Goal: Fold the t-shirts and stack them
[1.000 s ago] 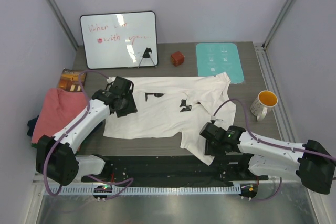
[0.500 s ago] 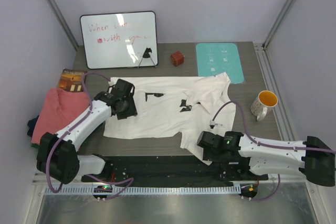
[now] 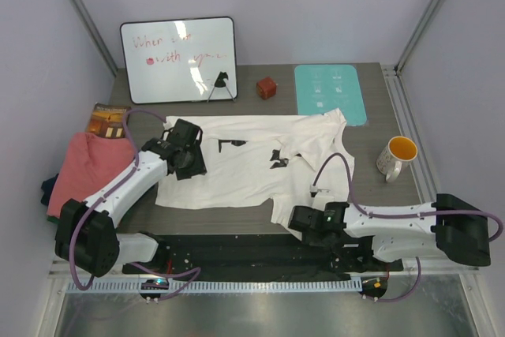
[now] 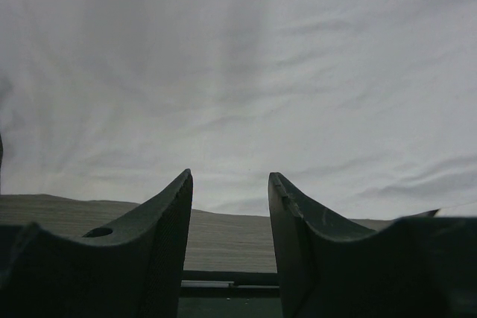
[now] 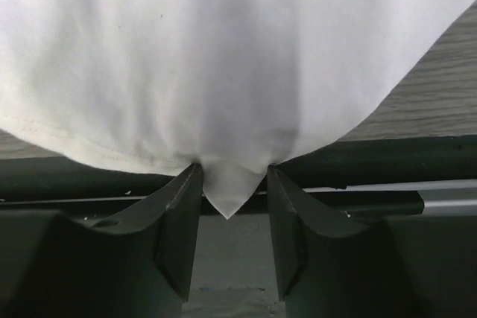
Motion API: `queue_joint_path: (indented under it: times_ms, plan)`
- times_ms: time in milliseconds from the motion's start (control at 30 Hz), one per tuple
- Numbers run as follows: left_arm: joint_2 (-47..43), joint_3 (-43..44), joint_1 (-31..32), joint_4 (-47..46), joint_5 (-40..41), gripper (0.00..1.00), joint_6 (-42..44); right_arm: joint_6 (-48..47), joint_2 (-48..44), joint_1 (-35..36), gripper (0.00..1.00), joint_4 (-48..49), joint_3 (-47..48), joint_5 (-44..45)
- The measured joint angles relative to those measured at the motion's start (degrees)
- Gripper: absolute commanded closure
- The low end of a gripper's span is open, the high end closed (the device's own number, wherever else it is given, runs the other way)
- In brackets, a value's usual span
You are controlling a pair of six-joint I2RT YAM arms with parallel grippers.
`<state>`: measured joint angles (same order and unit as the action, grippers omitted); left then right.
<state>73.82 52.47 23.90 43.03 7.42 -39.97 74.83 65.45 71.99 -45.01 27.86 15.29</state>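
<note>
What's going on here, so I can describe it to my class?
Two robot arms are working on a white t-shirt spread on the table. The left gripper is open over its left side. Its near right corner lies between the fingers of the right gripper; a firm pinch isn't certain. A salmon-pink shirt lies at the left.

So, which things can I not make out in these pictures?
- Writing on the whiteboard: top view, too faint and small to read.
- What the dark cloth under the pink shirt is: top view, mostly covered.
- Whether the right fingers grip the white shirt: right wrist view, its corner lies between them, contact unclear.
</note>
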Motion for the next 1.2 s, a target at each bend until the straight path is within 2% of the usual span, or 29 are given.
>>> queue_joint_path:
  times_ms: [67, 100, 133, 667, 933, 1067, 1200]
  plan:
    - [0.0, -0.2, 0.0, 0.0, 0.0, 0.54, 0.0, 0.4, 1.9, 0.5, 0.81, 0.5, 0.0, 0.9]
    - [0.0, -0.3, 0.0, 0.0, 0.0, 0.54, 0.0, 0.9, 2.5, 0.7, 0.96, 1.0, 0.3, 1.0]
    - [0.0, -0.4, 0.0, 0.0, 0.0, 0.54, 0.0, 1.0, 3.0, 0.9, 0.99, 1.6, 0.7, 0.9]
    - [-0.1, -1.0, 0.0, 0.0, 0.5, 0.52, -0.1, 2.7, 0.5, 1.9, 0.99, -2.8, 3.7, 2.8]
    - [0.0, -1.1, -0.1, 2.3, 8.5, 0.50, -2.0, 2.3, 0.1, 1.9, 0.99, -6.3, 9.4, 6.5]
    - [2.3, -1.7, -2.3, 2.3, 9.8, 0.51, -3.8, 1.8, -0.5, 1.8, 0.99, -8.1, 11.8, 8.9]
    - [3.6, -7.1, -7.2, 0.9, 10.6, 0.51, -6.3, 0.6, -0.5, 1.2, 0.99, -9.9, 14.2, 11.2]
